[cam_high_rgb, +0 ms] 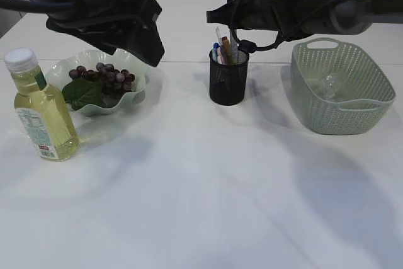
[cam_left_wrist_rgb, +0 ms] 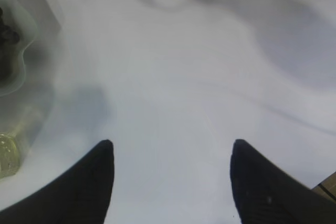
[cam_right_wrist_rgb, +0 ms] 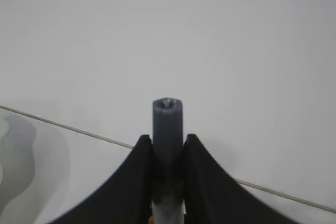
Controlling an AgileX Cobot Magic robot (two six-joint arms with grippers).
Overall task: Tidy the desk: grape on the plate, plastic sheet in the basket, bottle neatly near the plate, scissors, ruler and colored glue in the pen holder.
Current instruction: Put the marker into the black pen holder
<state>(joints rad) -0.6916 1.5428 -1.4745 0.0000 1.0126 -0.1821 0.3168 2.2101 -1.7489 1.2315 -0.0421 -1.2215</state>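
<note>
left gripper (cam_left_wrist_rgb: 170, 153) jaws apart over table | right gripper (cam_right_wrist_rgb: 168, 145) clamped on grey stick (cam_right_wrist_rgb: 168, 124) above holder (cam_high_rgb: 228, 77)

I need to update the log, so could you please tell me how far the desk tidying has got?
Mostly done: the grapes lie on the plate, the plastic sheet is in the basket, and the bottle stands beside the plate. In hand: the right pincer grips a grey stick above the pen holder. Left: releasing it there.
</note>
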